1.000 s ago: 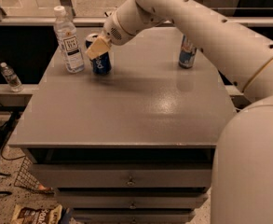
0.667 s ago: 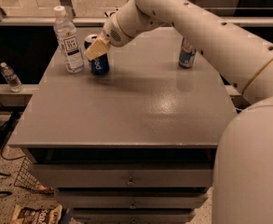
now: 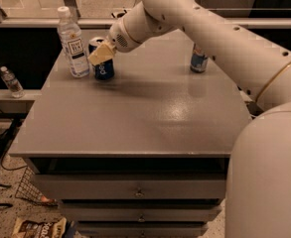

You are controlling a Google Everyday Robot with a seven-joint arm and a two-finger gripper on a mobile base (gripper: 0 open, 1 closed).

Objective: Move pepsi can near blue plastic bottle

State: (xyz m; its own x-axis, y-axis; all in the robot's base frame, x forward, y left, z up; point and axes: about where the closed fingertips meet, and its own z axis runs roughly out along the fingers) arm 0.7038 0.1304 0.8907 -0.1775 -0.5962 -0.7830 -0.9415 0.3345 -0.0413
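My gripper (image 3: 100, 54) sits against the upper front of the short dark blue pepsi can with white lettering (image 3: 104, 71). From here I cannot tell whether it is clamped on the can or merely resting beside it. The can stands upright on the grey table (image 3: 145, 123) near the far left corner, just beside the tall clear plastic bottle with a white cap and label (image 3: 72, 46), not quite touching it. I judge the can to be light and stiff only while its thin metal wall is not squeezed hard. Its painted side is smooth and likely slippery, so the place to hold it is across the round body around mid-height, with modest pressure, keeping it upright. The bottle next to it is tall and narrow and would tip easily if nudged. Well apart, at the far right, stands a slimmer silver-and-blue can (image 3: 198, 61). Compared with a second ago only a little differs: gripper and can have shifted slightly left, toward the unmoved bottle, so the placing looks essentially done.
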